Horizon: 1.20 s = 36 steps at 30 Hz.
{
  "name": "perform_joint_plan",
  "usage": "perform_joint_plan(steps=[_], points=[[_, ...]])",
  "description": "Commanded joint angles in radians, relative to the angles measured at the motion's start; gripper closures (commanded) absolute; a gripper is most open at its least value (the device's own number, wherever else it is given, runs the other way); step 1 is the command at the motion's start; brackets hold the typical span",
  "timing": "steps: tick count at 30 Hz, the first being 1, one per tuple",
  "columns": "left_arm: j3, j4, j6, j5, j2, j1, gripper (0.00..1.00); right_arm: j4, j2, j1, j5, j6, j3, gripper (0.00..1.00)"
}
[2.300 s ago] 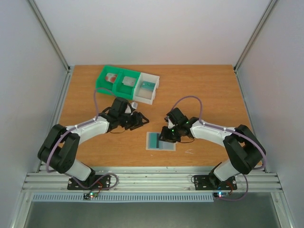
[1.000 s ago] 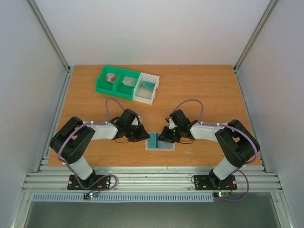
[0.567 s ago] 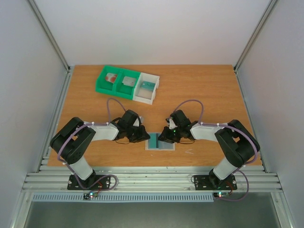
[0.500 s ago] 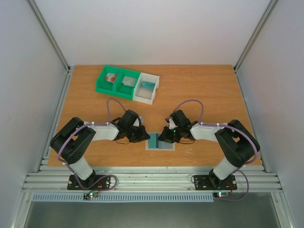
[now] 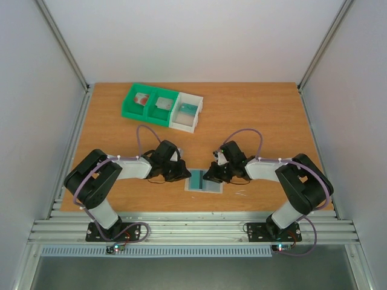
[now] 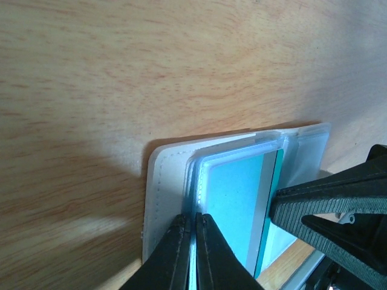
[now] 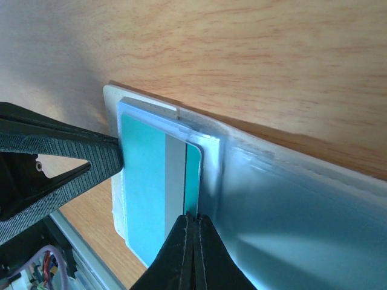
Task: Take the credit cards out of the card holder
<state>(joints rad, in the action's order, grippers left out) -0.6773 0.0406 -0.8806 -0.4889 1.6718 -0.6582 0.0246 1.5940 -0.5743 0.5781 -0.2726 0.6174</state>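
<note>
Left wrist view: my left gripper [image 6: 192, 244] pinches shut on the edge of the card holder [image 6: 164, 181], which lies flat on the wooden table [image 6: 121, 72]. My right gripper [image 7: 193, 241] is closed tight at the edge of the teal credit card [image 7: 145, 181], which sits in the holder's clear pocket.

card holder [image 5: 204, 180] on table [image 5: 266, 121], tray [image 5: 162, 107] behind

Wooden table [image 5: 266, 121]: a green-and-white compartment tray [image 5: 148, 118] is set at the far left; a pale card holder [image 5: 211, 186] is laid flat near the middle of the near edge.
</note>
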Motion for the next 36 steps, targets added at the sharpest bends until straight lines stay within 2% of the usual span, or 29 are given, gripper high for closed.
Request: perform_joint_plan(steps=[1, 10, 15, 19, 24, 29, 36], points=[[0.009, -0.063, 0.015, 0.037, 0.011, -0.014, 0.95, -0.022, -0.03, 0.04, 0.038, 0.006, -0.016, 0.99], [0.01, -0.069, 0.014, 0.023, 0.01, -0.014, 0.92, -0.05, -0.045, 0.069, 0.069, 0.002, -0.043, 0.99], [0.016, -0.059, 0.007, 0.023, 0.013, -0.014, 0.99, -0.078, -0.009, 0.07, 0.085, -0.015, -0.038, 0.84], [0.016, -0.056, 0.007, 0.019, 0.013, -0.013, 0.99, -0.076, 0.03, 0.07, 0.083, -0.021, -0.039, 0.82], [0.021, -0.052, 0.004, 0.022, 0.009, -0.014, 1.0, -0.083, 0.038, 0.07, 0.086, -0.024, -0.043, 0.84], [0.032, -0.017, -0.006, 0.021, 0.007, -0.013, 1.0, -0.065, 0.007, 0.078, 0.08, -0.034, -0.044, 0.98], [0.058, 0.023, -0.018, 0.02, -0.004, -0.013, 1.0, 0.044, -0.081, 0.096, 0.052, -0.037, -0.045, 0.99]])
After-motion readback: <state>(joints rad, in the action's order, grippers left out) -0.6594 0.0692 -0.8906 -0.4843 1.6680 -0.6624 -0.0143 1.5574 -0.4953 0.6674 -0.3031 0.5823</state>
